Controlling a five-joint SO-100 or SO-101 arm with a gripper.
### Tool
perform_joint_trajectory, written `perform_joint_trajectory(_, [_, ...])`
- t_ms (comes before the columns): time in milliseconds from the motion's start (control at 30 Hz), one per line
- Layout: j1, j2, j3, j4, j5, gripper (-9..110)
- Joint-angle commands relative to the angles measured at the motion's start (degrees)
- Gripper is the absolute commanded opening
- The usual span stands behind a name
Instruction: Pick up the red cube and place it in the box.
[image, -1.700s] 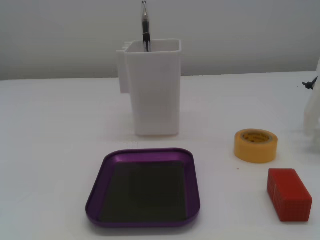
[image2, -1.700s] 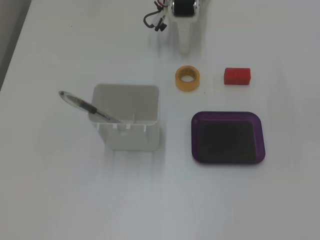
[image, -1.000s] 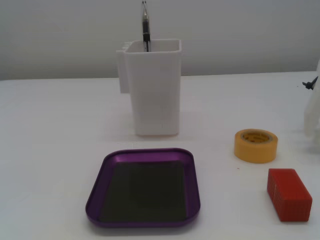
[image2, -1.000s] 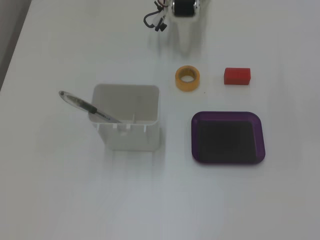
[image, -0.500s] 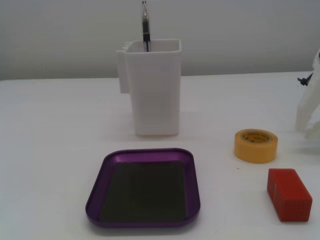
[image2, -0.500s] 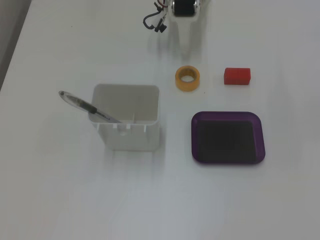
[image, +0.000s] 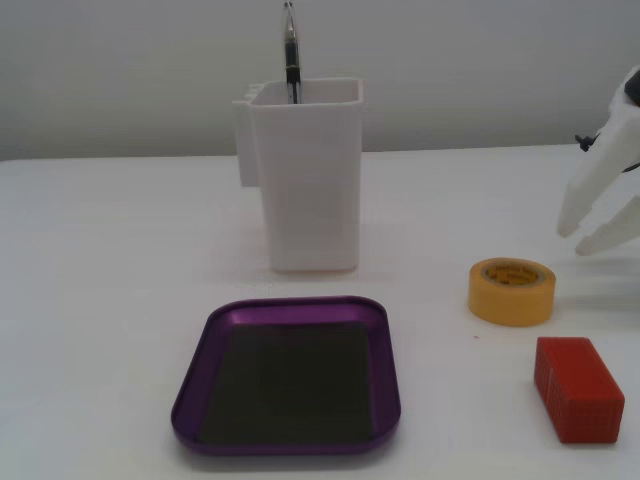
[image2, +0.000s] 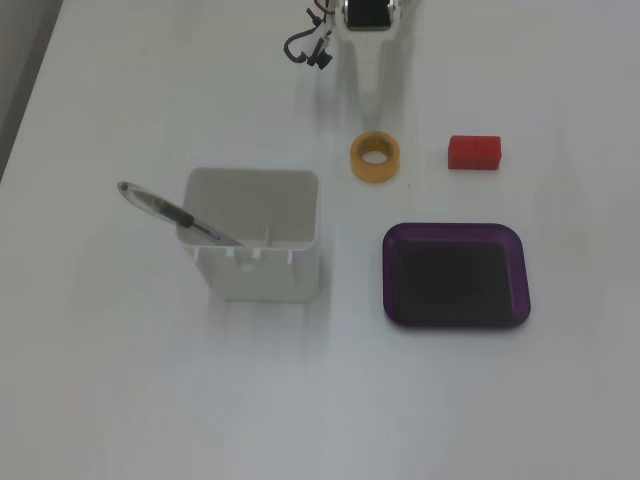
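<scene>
The table (image2: 120, 400) is the biggest thing here, white and wide, and there is one of it. One tall white tub (image: 305, 175) is standing on it with one pen (image: 290, 50) poking out of the top. One purple box (image: 380, 330) is lying flat in front of the tub in the low fixed view, and nothing is sitting inside it. One yellow tape roll (image: 511, 291) is resting to the right of the box in that view. One red cube (image: 578, 389) is sitting on the table just past the tape roll, nearer the camera, well apart from the box and not touching anything.

One white gripper (image: 590, 235) is hanging at the right edge of the low view, up above the table and behind the tape roll. Its two fingers are spread apart with a small gap, and they are holding nothing.

I think the arm is only starting to reach. The tape roll is sitting just ahead of the gripper, so the fingers could bump it on the way down. The cube is longer one way, so a grab across the long side might slip. The box walls are low, so a cube dropped from high up could bounce out.
</scene>
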Motion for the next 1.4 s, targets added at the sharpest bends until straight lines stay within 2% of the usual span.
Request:
perform_joint_trajectory(0, [0.18,2.02,-4.39,0.18,-0.09,2])
perform_joint_trajectory(100, [-0.44,-6.77,-10.99,0.35,0.35,3])
perform_joint_trajectory(267, [-0.79,-31.64,-27.51,0.97,0.62,3])
perform_joint_trajectory(400, [-6.94,-49.92,-39.90,4.83,1.58,3])
perform_joint_trajectory(567, [-13.71,-65.74,-52.82,10.20,9.58,16])
perform_joint_trajectory(700, [-14.41,-72.33,-59.06,13.89,12.22,24])
perform_joint_trajectory(967, [-22.68,-79.28,-63.11,14.68,20.48,25])
perform_joint_trajectory(1133, [-23.99,-81.56,-63.28,14.50,23.38,25])
perform_joint_trajectory(1367, [-23.99,-88.68,-62.58,6.24,25.05,25])
